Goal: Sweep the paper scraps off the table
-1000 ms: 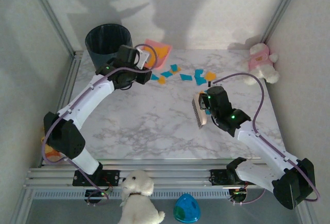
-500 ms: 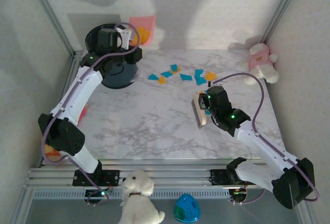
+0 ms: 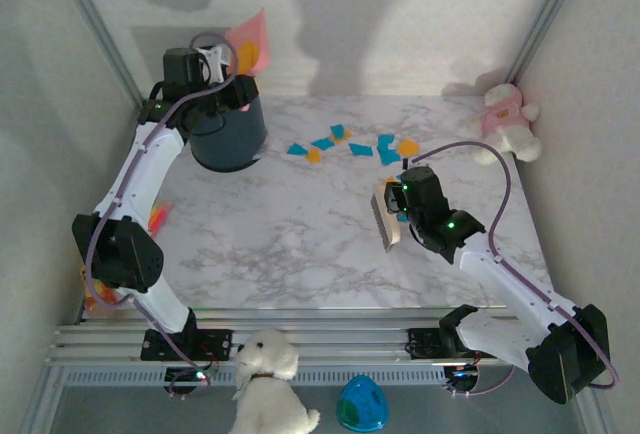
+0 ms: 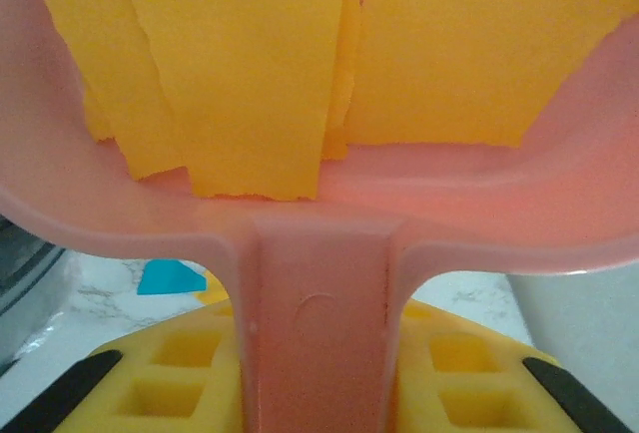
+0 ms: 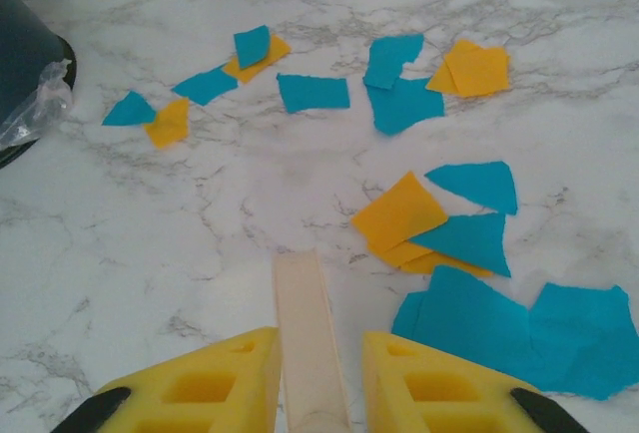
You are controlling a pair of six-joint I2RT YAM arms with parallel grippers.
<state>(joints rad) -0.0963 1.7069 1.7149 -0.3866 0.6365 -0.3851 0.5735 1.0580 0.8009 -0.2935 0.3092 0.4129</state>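
Orange and blue paper scraps [image 3: 350,144] lie scattered on the marble table [image 3: 290,234] at the back middle; the right wrist view shows them as well, paper scraps [image 5: 399,214] ahead and to the right. My left gripper [image 3: 212,62] is shut on the handle of a pink dustpan [image 3: 248,42], raised and tilted above the dark bin [image 3: 228,139]. Orange scraps [image 4: 250,74] lie inside the dustpan [image 4: 449,194]. My right gripper [image 3: 400,204] is shut on the cream handle of a brush [image 3: 383,219], just left of the nearest scraps. The handle [image 5: 308,333] runs between the yellow fingers [image 5: 200,388].
A pink-and-white plush toy [image 3: 505,119] sits at the back right corner. A white plush dog [image 3: 268,379] and a blue egg-shaped object [image 3: 362,404] lie in front of the near rail. Aluminium rails frame the table; walls close in on three sides.
My left arm has lifted the dustpan from beside the bin's rim to above it, swinging left and back. The right arm and brush have not moved.
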